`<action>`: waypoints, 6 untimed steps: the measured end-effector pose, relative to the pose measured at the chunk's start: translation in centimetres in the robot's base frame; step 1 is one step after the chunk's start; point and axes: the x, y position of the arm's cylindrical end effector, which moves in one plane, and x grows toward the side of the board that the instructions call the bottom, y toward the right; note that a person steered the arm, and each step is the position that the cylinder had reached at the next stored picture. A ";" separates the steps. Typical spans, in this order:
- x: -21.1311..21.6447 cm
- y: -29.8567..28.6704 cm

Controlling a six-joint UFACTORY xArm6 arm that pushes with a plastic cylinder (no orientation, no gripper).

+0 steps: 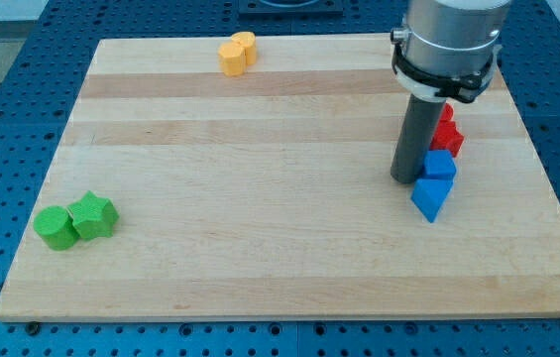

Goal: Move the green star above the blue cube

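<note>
Green star (93, 215) sits near the view's bottom left, touching a green round block (56, 228). Far right, my tip (405, 178), a bare rod holding nothing, stands just left of the blue cube (440, 164), above a blue wedge-like block (431, 197).

A wide, pale grey metal cylinder forms the arm's lower body, ringed at its base by a black clamp band with a small screw lug. From it descends a narrower, straight, dark grey rod, ending at my tip (407, 179).
</note>
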 end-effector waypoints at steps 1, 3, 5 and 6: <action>-0.1 0.6; -14.0 -0.9; -12.2 10.2; -9.1 10.5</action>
